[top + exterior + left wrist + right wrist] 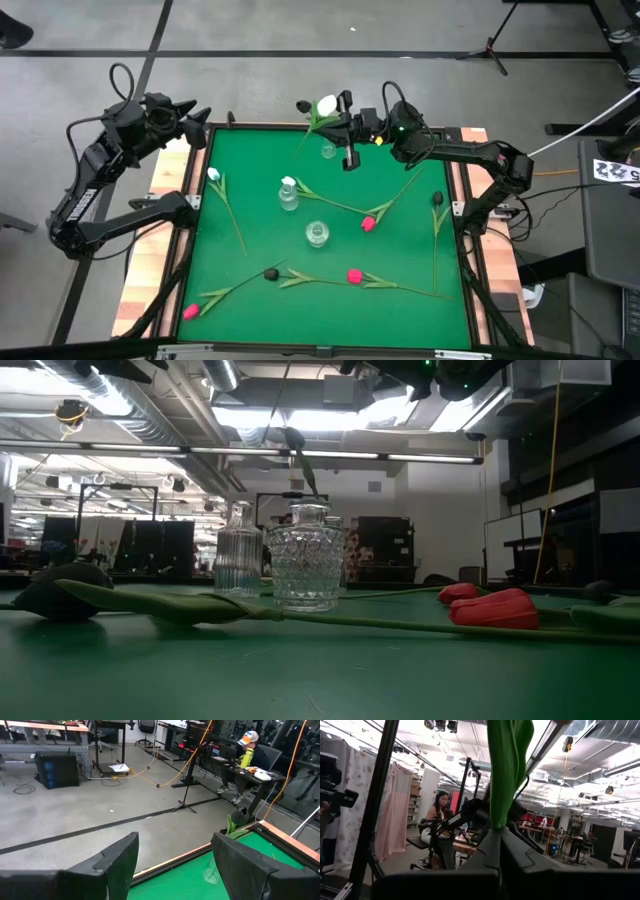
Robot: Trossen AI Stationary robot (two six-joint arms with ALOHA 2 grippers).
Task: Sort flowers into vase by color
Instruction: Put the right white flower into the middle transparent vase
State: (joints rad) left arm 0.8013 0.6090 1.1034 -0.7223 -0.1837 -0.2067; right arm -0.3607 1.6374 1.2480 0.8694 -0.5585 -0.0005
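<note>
My right pincer (335,118) hangs over the far edge of the green counter (400,250), clamped on the stem of a white flower (325,104) held just above the small far vase (329,151). My left pincer (192,112) waits spread open, off the counter's far left corner. Two more vases stand mid-counter, one (289,194) beside a white head, the other (317,234) nearer. White (214,174), pink-red (368,223) and black (270,273) flowers lie flat around them.
</note>
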